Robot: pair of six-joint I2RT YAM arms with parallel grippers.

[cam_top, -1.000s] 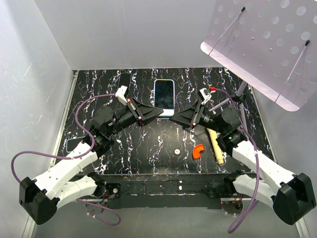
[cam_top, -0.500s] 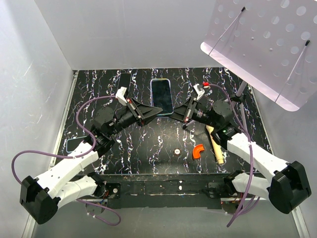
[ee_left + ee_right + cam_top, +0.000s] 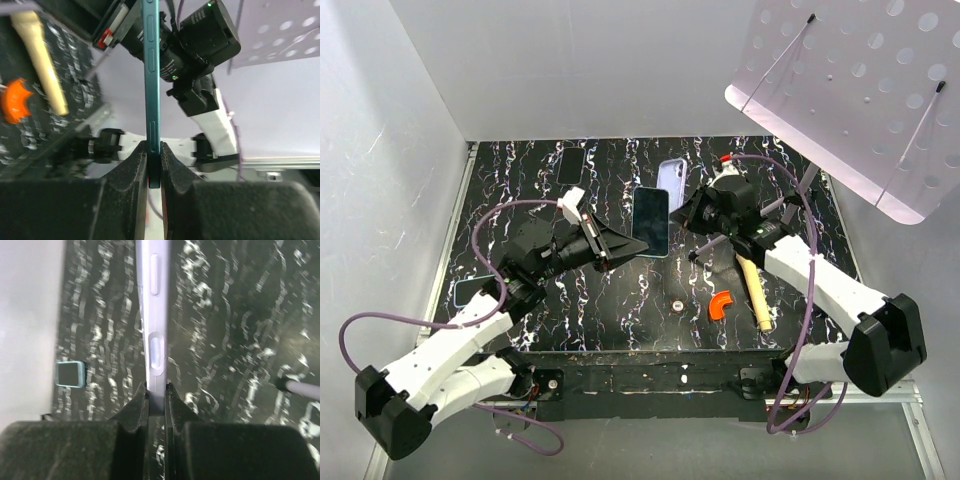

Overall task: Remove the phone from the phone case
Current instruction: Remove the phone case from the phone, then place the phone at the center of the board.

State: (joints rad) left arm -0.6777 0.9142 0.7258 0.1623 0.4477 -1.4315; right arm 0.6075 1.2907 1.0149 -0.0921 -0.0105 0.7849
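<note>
**Top view.** The left gripper (image 3: 628, 243) was closed on the near edge of the phone (image 3: 650, 222). The phone was held off the table (image 3: 620, 320), its dark screen facing up. The right gripper (image 3: 687, 203) was closed on the lavender case (image 3: 672, 177), which sat just beyond the phone's far right corner. Whether case and phone touched could not be told. On the table lay a second dark phone (image 3: 570, 165) at the far left, a pale blue item (image 3: 470, 291) near the left edge, a small disc (image 3: 677, 305), an orange piece (image 3: 721, 304) and a wooden stick (image 3: 756, 290). A perforated panel (image 3: 860, 90) hung over the far right corner.

**Left wrist view.** The phone (image 3: 152, 75) appeared edge-on, a teal strip with side buttons and no case on it. The left gripper (image 3: 154, 152) pinched its lower end, with the fingers (image 3: 131, 172) pressed flat against both faces. Behind the phone stood the right arm's black wrist (image 3: 205, 42). The orange piece (image 3: 15, 97) and the stick (image 3: 40, 60) showed at the left.

**Right wrist view.** The case (image 3: 155, 315) appeared edge-on, pale lavender with two button bumps. The right gripper (image 3: 156, 390) clamped its lower end between narrow fingers (image 3: 134, 412). Below lay the marbled table (image 3: 235, 340), with the pale blue item (image 3: 70, 374) at the left.
</note>
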